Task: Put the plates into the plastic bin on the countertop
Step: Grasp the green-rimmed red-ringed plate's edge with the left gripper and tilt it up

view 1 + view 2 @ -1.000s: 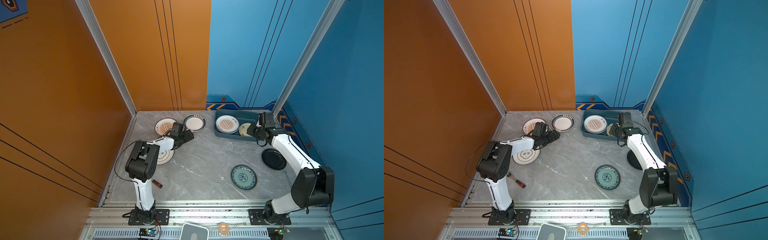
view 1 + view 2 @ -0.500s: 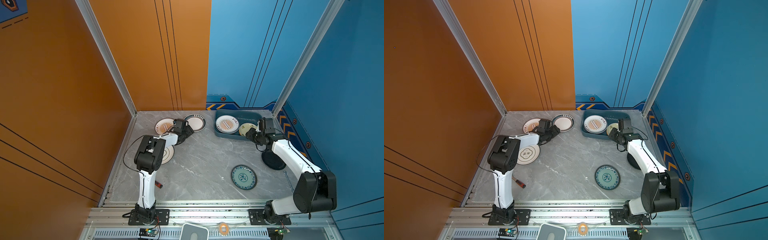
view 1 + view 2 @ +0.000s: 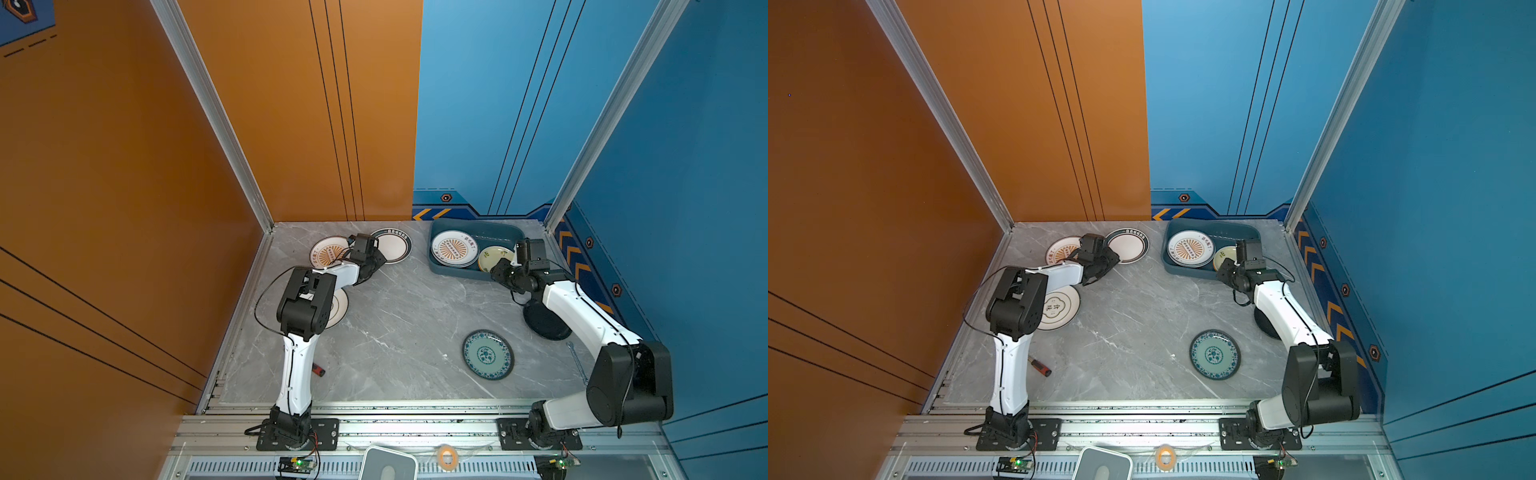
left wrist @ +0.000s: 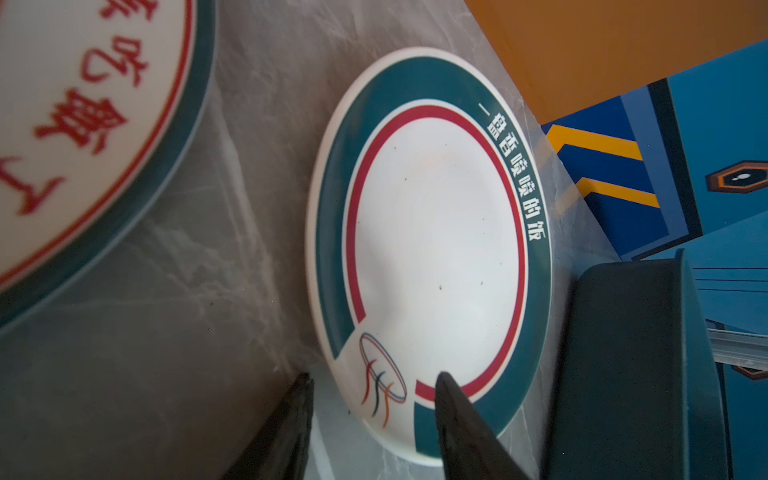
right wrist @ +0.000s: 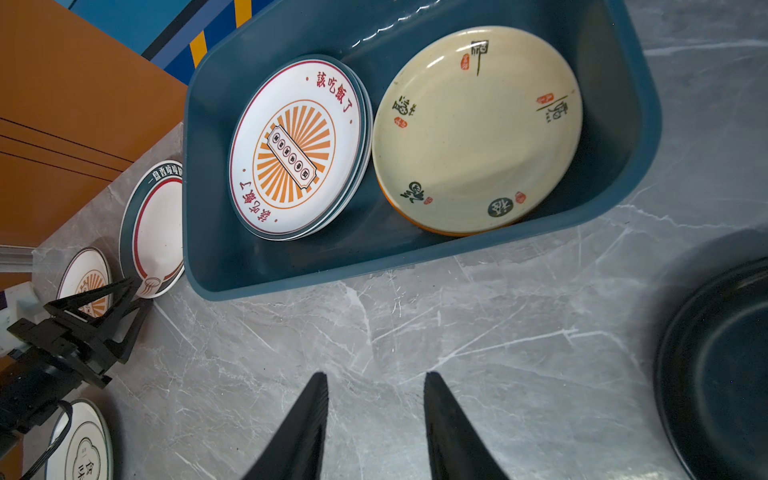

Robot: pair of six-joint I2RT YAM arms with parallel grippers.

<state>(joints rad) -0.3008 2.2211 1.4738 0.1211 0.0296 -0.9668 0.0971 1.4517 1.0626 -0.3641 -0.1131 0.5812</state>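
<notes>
Though agape, L gripper astride plate

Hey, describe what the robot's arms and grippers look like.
The left arm and right arm have white links, bulky black joints and thin black cables looping alongside. The left gripper and right gripper are black, each with two pointed, tapered fingers.

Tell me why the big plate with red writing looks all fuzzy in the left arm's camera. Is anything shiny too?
Left wrist view: the plate with red writing is probably too near the lens, so it blurs, while the green-rimmed plate is sharp; the picture's left side is dim. Right wrist view: white glare streaks the far wall of the plastic bin.
</notes>
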